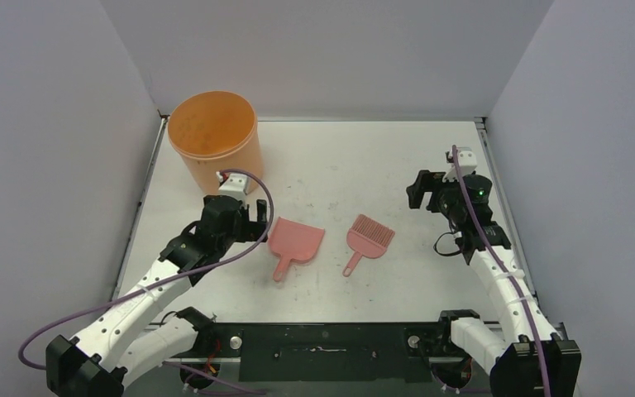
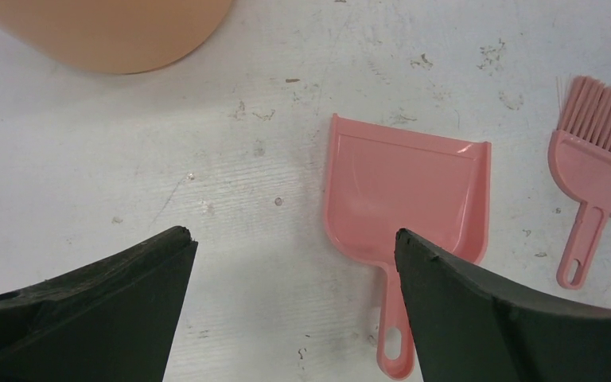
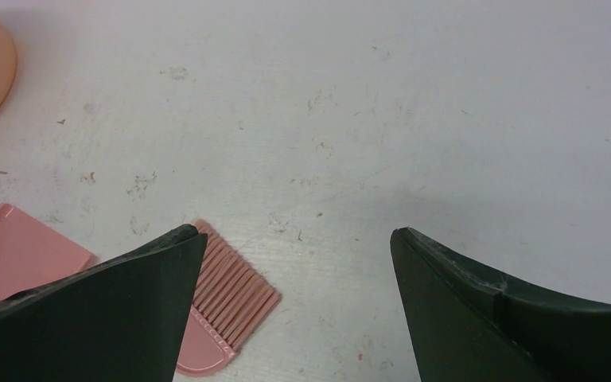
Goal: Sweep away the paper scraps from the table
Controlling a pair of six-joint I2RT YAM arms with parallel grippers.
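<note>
No paper scraps show in any view. On the white table a pink dustpan lies flat, handle toward the near edge, and a pink hand brush lies just right of it. My left gripper hovers open just left of the dustpan. In the left wrist view it holds nothing, and the dustpan sits under its right finger. My right gripper is open and empty, to the right of the brush and farther back. In the right wrist view it has the brush bristles by its left finger.
A tall orange bucket stands at the back left, close behind my left gripper. Grey walls enclose the table on three sides. Faint scuff marks dot the tabletop. The brush also shows at the right of the left wrist view.
</note>
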